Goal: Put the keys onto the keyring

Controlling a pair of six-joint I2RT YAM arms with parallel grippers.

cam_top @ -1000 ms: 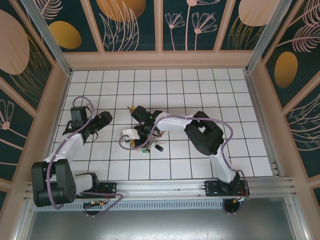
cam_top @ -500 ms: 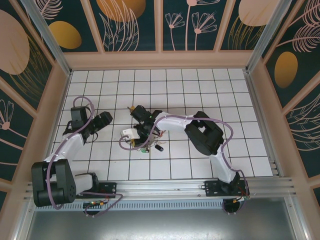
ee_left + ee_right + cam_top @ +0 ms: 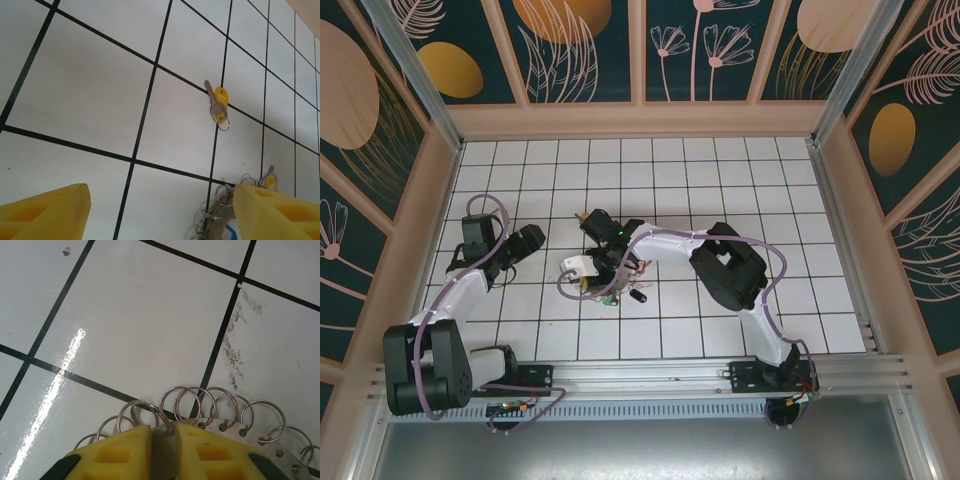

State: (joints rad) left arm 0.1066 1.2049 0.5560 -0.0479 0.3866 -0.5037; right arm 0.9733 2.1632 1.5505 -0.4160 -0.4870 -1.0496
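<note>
right gripper [image 3: 162, 442] pinched nearly closed on the keyring [image 3: 240, 432], with the thin grey plate edge clamped between its yellow fingers [image 3: 120, 450]. plate has holes along the rim. small split rings [image 3: 192, 402] are threaded through them and fan out over the white tiles [image 3: 125, 315]. top view: right gripper [image 3: 604, 255] points down mid table, keyring [image 3: 592, 285] bunched right under it. a few coloured key heads [image 3: 610, 297] are mixed in, too small to sort. left gripper [image 3: 160, 207] spread wide, nothing between its fingers, hovering over bare tile. top view puts the left gripper [image 3: 528, 238] left of the bunch, apart from it. one yellow key [image 3: 219, 100] lies flat alone on a grout line, a small ring on its end, apart from the keyring.
</note>
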